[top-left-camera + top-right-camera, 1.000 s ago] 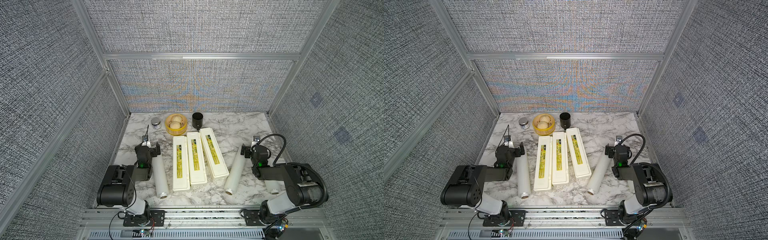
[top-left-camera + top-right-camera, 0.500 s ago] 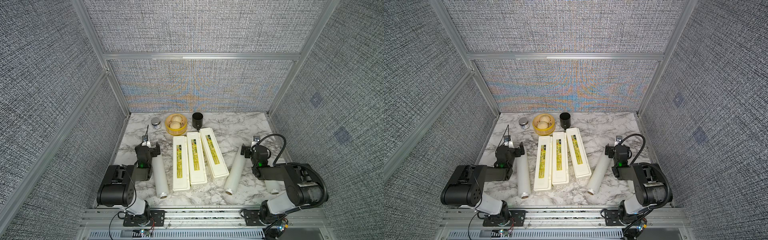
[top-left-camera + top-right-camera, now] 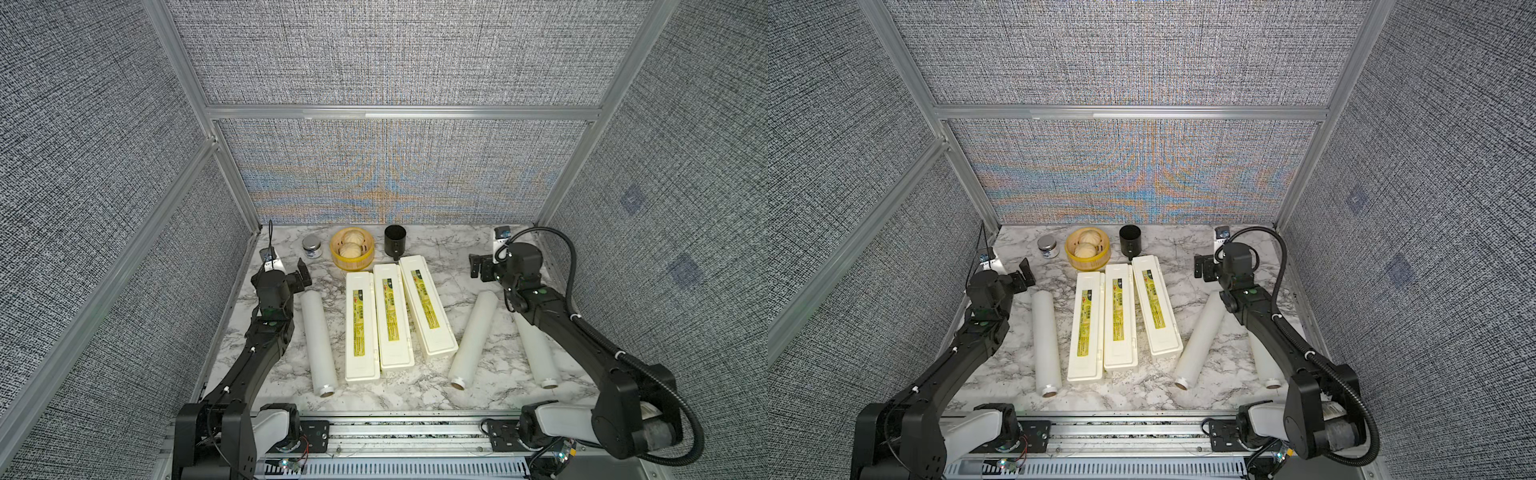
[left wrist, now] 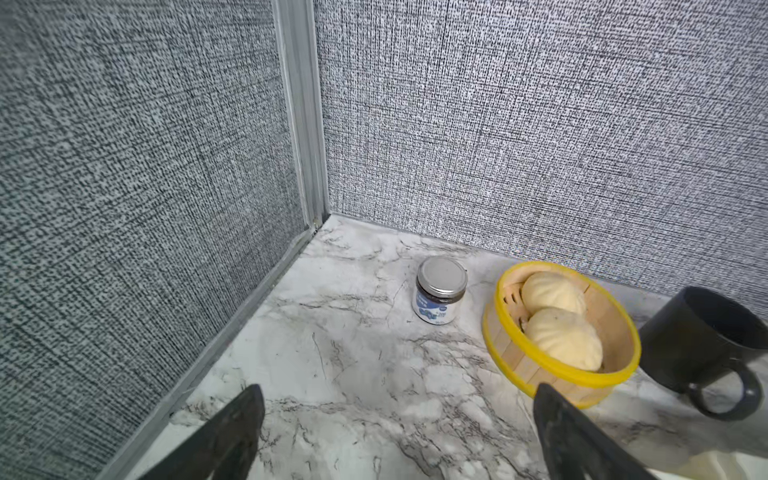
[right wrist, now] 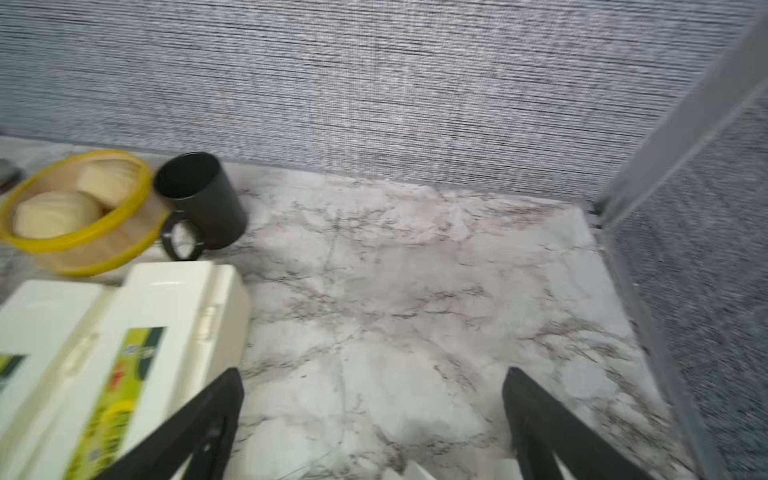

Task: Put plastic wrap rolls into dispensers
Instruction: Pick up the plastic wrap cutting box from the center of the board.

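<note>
Fingers (image 4: 237,428) of the left gripper (image 3: 300,277) stand spread wide on nothing; the right gripper (image 3: 478,268) likewise; both arms stretch forward, grippers raised over the surface (image 3: 449,257); three plastic wrap rolls (image 3: 318,340) (image 3: 473,338) (image 3: 536,361) lie outside three closed, side-by-side dispensers (image 3: 361,328) (image 3: 391,320) (image 3: 428,307), one roll left, two right, the outermost partly under the right arm.

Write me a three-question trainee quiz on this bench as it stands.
1. True or false: all three dispensers have their lids shut.
2. How many plastic wrap rolls lie on the robot's right of the dispensers? A one, B two, C three.
3. Name what stands between the jar and the black mug.
Key: 1 true. 2 B. 3 the yellow steamer.
</note>
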Robot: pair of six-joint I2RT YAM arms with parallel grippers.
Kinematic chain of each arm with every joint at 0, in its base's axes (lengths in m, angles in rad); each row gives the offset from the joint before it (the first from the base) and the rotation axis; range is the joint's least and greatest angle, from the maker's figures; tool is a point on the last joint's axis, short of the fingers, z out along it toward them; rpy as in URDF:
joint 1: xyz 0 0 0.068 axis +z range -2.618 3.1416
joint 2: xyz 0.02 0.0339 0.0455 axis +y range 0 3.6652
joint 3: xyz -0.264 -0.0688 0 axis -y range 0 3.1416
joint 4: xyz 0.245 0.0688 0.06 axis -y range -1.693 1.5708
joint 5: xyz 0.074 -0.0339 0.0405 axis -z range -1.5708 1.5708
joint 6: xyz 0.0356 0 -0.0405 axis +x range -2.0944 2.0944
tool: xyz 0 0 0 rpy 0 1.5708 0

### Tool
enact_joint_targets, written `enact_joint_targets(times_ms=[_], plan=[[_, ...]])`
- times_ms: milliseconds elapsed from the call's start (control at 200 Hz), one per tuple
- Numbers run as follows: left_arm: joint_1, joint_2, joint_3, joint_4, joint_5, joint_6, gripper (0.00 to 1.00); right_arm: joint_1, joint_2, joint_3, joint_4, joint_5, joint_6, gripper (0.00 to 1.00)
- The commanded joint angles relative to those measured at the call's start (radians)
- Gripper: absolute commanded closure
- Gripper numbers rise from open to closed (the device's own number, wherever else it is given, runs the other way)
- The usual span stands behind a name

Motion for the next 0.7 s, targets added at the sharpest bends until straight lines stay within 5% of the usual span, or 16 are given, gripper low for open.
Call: enact_joint_targets(times_ms=[0,225,696], plan=[[0.000,-0.011,0.036,-0.227,0.148,-0.114,0.00,0.094,0.051,0.111,-0.351,-0.089,0.035,0.01],[-0.038,-0.018,0.011,-0.288,0.229,-0.216,0.00,0.247,0.207,0.291,-0.580,-0.071,0.102,0.01],[-0.154,0.085,0.041,-0.282,0.344,-0.311,0.00,0.328,0.395,0.335,-0.626,-0.064,0.185,0.01]])
